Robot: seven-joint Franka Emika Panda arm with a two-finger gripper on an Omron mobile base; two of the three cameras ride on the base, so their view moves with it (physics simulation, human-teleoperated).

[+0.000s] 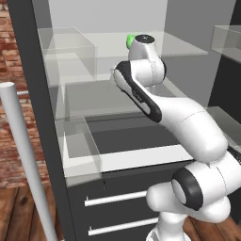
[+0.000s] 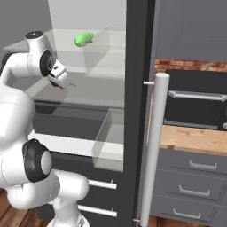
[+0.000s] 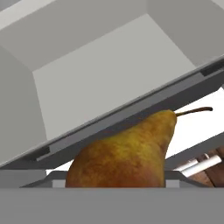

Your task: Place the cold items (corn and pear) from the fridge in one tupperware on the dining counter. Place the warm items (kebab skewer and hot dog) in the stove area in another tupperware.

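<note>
The pear (image 3: 127, 153), golden brown with a thin curved stem, sits very close at the bottom of the hand view, where the fingertips are hidden. In the right base view my gripper (image 2: 61, 83) hangs in front of the middle glass shelf of the open fridge (image 2: 135, 88), with the stem poking out beside it in mid-air, so it appears shut on the pear. The bright green corn (image 2: 83, 39) lies on the upper shelf, above and to the right of the hand. From the left base the corn (image 1: 130, 41) peeks out behind the arm's top joint.
The fridge door's silver bar handle (image 2: 153, 150) stands close on the right, its twin (image 1: 23, 155) on the left. Clear bins (image 1: 77, 146) flank the shelves. An oven (image 2: 195, 104) and a wooden countertop (image 2: 190, 139) lie right of the fridge.
</note>
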